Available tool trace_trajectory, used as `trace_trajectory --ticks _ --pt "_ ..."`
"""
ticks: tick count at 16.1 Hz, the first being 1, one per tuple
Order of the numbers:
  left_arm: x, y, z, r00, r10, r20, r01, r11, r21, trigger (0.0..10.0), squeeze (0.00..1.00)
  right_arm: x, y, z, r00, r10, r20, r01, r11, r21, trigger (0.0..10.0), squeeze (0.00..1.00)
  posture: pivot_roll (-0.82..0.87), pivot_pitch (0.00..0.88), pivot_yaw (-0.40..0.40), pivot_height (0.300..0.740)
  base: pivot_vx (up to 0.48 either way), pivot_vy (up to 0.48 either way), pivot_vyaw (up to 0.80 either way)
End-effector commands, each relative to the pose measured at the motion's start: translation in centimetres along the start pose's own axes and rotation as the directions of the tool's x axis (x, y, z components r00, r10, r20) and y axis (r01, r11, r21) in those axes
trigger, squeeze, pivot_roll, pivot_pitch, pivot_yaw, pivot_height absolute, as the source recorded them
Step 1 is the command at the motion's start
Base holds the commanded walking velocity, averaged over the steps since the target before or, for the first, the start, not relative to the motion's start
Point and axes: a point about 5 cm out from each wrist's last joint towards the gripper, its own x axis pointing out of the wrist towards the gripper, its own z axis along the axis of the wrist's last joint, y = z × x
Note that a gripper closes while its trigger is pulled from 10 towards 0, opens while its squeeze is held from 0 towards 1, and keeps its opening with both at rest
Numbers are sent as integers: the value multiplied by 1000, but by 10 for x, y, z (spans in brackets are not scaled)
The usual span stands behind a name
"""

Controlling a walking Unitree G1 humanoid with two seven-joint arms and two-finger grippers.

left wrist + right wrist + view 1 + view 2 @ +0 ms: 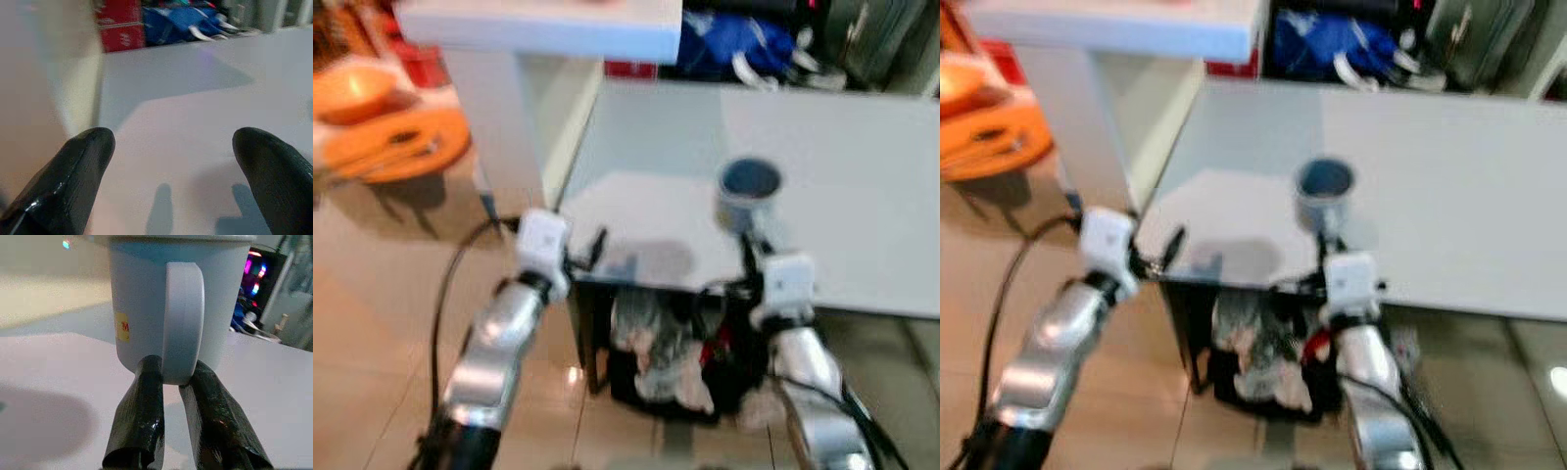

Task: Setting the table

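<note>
Right gripper [171, 382] fingers pinch the mug [748, 193] handle at centre frame, a stiff, breakable grip point; left gripper [171, 147] gapes empty.

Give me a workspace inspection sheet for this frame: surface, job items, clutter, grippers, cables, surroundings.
Surface: white table, mostly bare, with shadows near its front edge.
Job's things: pale blue mug held upright above the table near the front edge; yellow sticker on its side, handle towards the right gripper.
Clutter: crumpled bags or cloths under the table.
Grippers: right gripper shut on the mug's handle; left gripper open, jaws wide apart over the table's front left corner.
Cables: black cable looping beside the left arm.
Surroundings: orange dishes at left, red boxes and blue bags beyond the table, glossy tile floor.
</note>
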Motion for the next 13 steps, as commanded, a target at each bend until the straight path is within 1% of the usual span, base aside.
trace_trajectory --ticks 1,8,9,10,13 --pt "4 -8 5 999 -32 21 32 999 6 10000 0 2 -9 2 1000 -24 16 24 1000 -17 0 0 -25 0 36 727 277 -386 0" --pt "5 -9 4 999 -50 16 50 999 20 10000 0 2 -9 2 1000 -25 11 26 1000 -17 0 0 -29 0 41 727 291 -379 0" --pt "5 -10 4 998 -52 17 52 998 21 10000 0 2 -9 1 1000 -26 7 26 1000 -15 0 0 -28 0 42 727 311 -364 -431" --pt "4 -10 4 998 -55 16 54 998 21 10000 0 1 -9 1 1000 -30 3 30 1000 0 0 0 -28 0 43 727 311 -364 -775" --pt "4 -10 4 998 -58 19 58 998 20 10000 0 1 -10 1 999 -37 7 37 999 5 0 0 -30 0 45 727 314 -360 -756"
